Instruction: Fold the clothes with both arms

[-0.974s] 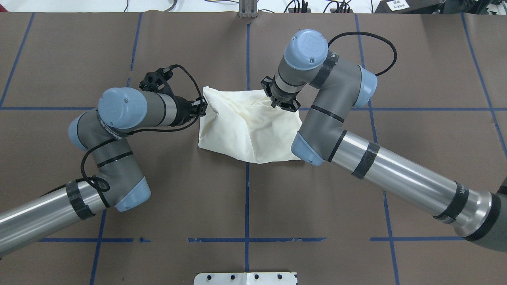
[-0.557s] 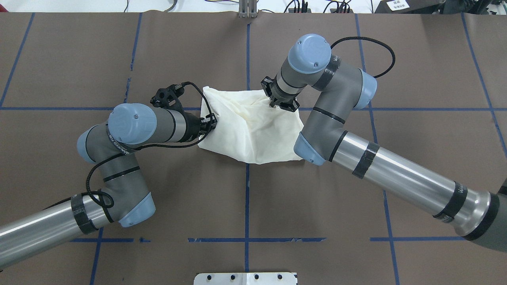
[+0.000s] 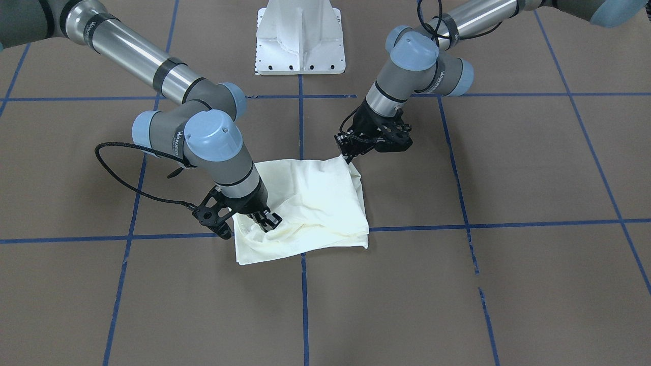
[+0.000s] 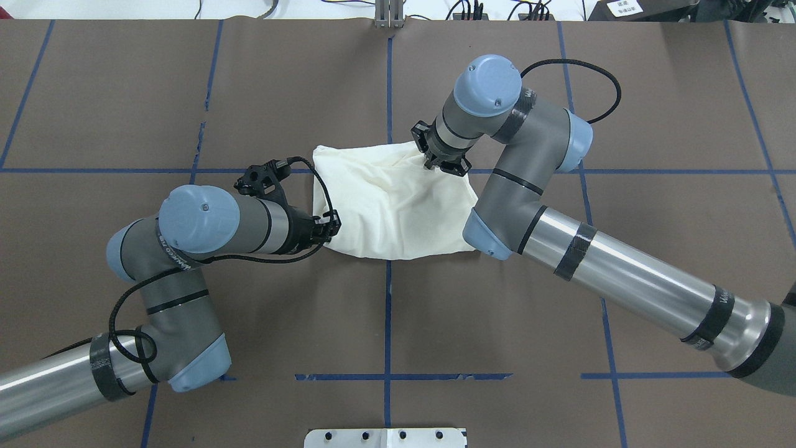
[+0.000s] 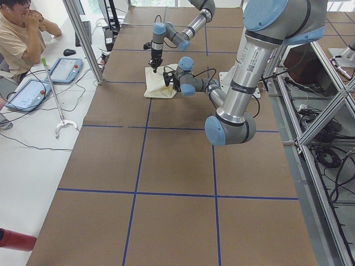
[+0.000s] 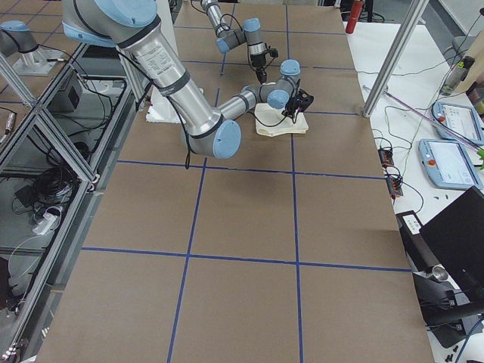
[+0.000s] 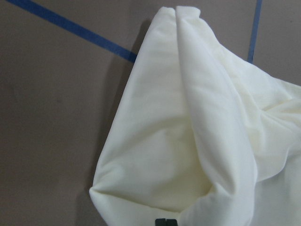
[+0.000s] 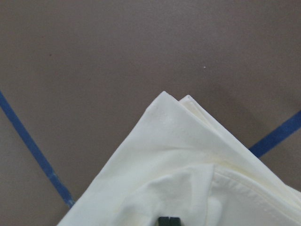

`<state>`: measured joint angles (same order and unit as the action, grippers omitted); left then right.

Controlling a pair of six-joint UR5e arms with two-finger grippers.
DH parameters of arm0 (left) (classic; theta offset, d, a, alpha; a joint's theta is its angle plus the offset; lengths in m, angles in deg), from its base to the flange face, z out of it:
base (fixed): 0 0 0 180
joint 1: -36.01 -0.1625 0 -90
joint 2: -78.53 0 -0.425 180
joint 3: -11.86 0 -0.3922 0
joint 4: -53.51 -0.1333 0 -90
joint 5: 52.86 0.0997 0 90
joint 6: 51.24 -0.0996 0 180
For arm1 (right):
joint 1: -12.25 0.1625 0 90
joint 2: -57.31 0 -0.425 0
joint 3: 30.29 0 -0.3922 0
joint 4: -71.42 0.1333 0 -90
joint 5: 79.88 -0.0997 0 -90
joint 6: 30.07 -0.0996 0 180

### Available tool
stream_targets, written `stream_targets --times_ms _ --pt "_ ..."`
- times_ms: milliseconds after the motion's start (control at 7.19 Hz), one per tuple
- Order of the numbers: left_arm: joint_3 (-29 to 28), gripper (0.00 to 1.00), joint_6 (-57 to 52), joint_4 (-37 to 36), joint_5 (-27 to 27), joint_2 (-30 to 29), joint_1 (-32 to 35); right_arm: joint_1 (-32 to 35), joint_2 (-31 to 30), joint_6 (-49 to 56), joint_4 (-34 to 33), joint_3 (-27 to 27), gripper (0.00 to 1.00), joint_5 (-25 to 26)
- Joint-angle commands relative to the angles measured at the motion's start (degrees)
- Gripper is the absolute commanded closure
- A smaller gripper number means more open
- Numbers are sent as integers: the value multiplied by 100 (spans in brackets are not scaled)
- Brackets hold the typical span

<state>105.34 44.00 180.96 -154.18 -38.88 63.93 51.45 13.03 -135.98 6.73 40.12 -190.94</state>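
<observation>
The left gripper (image 4: 331,225) has its jaws pinched narrow on an edge of the cream shirt (image 4: 392,211). It grips the corner that lies on its own side and nearest the robot's white pedestal base (image 3: 300,40). In the left wrist view, the cloth bunches right at the fingertips (image 7: 165,221) and runs away from them in a long, soft fold to a rounded corner ahead. The edge to one side of the tips throws a dark shadow on the brown table covering (image 4: 249,298), and a blue tape line (image 4: 387,323) crosses beyond it. The right gripper (image 4: 443,163) points steeply down, with its jaws likewise closed tight on the shirt. It holds the cloth close to the corner farthest from the base. In the right wrist view, that corner lies just ahead of the fingertips (image 8: 168,220), with two layers stacked and slightly offset. A stitched hem runs off to one side, and the cloth puckers right at the tips. Between the two grippers, the shirt rests on the table as a rough folded rectangle showing plain cream. It is creased and rumpled beside the right gripper and smoother toward the left one. The two grippers are at diagonally opposite corners of the shirt.
</observation>
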Motion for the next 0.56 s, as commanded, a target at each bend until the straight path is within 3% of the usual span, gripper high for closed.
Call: stream_targets --times_ms 0,278,418 --pt "3 100 -6 -19 -2 25 -164 0 -1 -17 1 -1 100 -4" --pt "230 100 -24 -19 -37 313 -164 9 -1 -53 9 17 100 -12" --pt "580 100 -41 -10 -46 724 -164 9 -1 -70 9 17 100 -12"
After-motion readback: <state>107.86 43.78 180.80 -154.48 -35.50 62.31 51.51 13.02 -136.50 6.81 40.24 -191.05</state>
